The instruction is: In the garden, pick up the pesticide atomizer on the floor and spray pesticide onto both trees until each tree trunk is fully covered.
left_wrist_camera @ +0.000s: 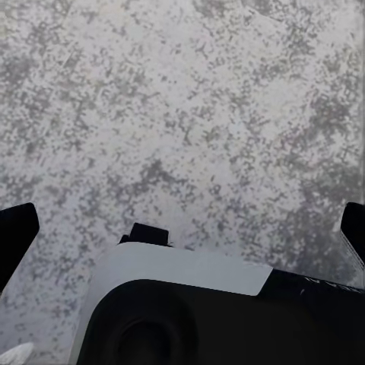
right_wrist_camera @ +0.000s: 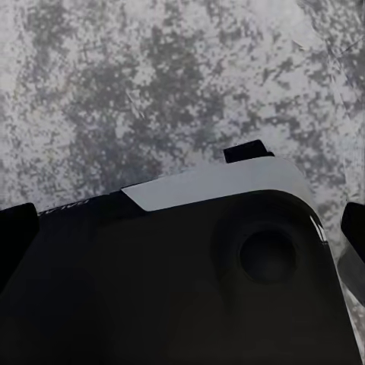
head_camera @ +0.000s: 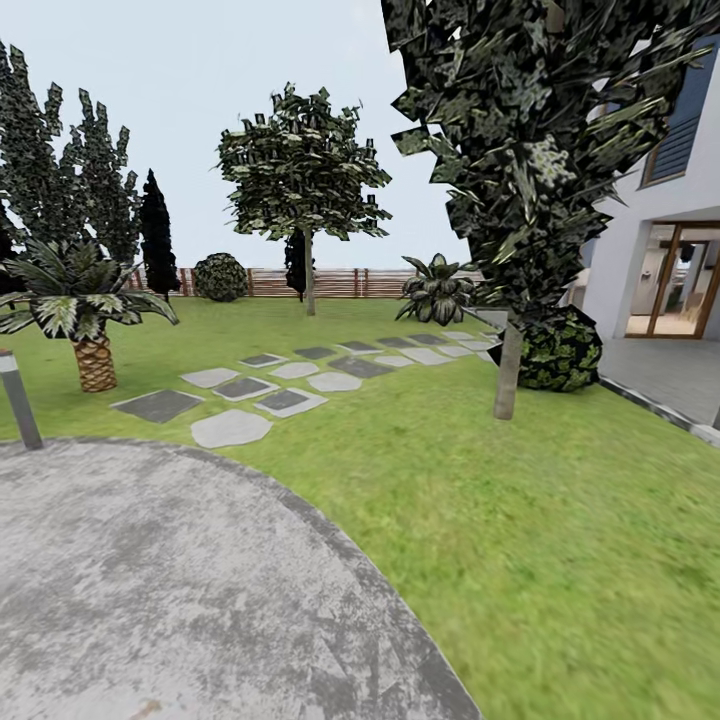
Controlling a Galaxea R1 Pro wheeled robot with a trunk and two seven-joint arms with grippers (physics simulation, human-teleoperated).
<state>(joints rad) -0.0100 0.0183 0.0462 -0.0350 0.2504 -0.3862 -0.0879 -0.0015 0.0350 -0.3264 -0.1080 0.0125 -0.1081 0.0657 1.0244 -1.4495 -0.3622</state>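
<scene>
**Across the lawn, two trees stand apart**

Near the lawn's right edge, beside a round bush (head_camera: 560,348), rises the nearer tree trunk (head_camera: 508,372); the farther tree trunk (head_camera: 309,285) stands by the wooden fence (head_camera: 340,283) at the back. Stepping stones (head_camera: 300,380) run between them. Grey paved patch (head_camera: 150,580) lies closest, a lamp post (head_camera: 20,398) at its left edge. Over paving, left fingers (left_wrist_camera: 17,232) and right fingers (right_wrist_camera: 15,236) are spread wide, holding nothing.
</scene>
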